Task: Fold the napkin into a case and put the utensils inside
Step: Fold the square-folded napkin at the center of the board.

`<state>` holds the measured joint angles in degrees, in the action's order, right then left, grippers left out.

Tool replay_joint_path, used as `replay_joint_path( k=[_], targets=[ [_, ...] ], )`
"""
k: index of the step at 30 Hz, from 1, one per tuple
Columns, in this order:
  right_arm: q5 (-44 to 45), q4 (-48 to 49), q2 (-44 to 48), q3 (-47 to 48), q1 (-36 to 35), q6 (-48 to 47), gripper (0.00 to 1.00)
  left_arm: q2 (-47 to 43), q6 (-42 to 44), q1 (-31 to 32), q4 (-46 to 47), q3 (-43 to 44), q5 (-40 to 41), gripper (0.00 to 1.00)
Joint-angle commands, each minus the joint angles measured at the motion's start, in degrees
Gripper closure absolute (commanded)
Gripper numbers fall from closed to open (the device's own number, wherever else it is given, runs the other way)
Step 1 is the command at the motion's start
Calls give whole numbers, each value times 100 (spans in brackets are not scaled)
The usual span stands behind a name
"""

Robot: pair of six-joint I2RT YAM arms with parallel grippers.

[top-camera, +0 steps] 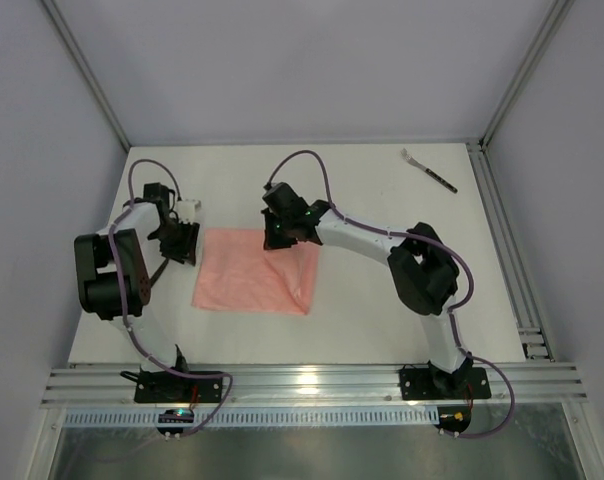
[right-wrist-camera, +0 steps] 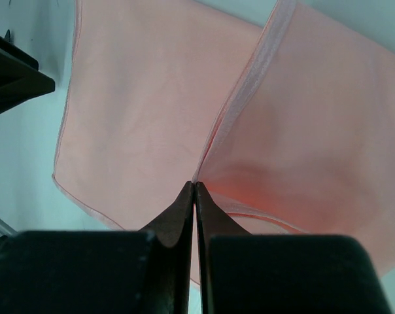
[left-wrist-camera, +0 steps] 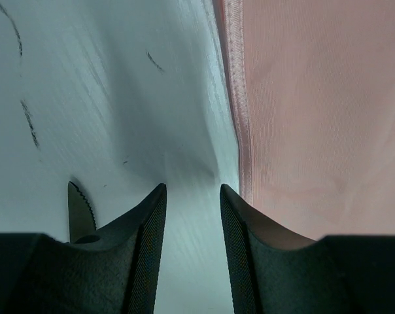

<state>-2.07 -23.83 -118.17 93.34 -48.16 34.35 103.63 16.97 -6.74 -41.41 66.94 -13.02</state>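
The salmon-pink napkin lies on the white table, with its right part lifted and folded leftward. My right gripper is shut on the napkin's hem; in the right wrist view its jaws pinch the raised edge, and the napkin spreads out beyond them. My left gripper hovers at the napkin's left edge. Its fingers stand open over bare table with nothing between them, and the right fingertip sits just beside the napkin's hem. The fork lies far back on the right, away from both grippers.
The table is white with metal frame posts at its back corners. A rail runs along its right side and another along its front edge. Part of the left arm shows dark at the top left of the right wrist view.
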Motion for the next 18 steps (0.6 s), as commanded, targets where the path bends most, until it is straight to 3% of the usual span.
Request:
replay_joint_path(
  k=[1,8,10,14,18],
  targets=[
    [171,204,145,97,26,81,96,16,122,-29,-236,-31,-226,59],
    [408,379,812,-850,360,28,96,403,78,155,-429,47,-685,60],
    [444,406,1085,-1010,491,2,96,499,69,374,-412,74,-588,63],
    [558,283,1305,-1011,518,-183,96,702,-27,613,-359,83,-631,79],
    [304,406,1095,-739,334,-34,96,842,-98,613,-342,135,-851,86]
  ],
)
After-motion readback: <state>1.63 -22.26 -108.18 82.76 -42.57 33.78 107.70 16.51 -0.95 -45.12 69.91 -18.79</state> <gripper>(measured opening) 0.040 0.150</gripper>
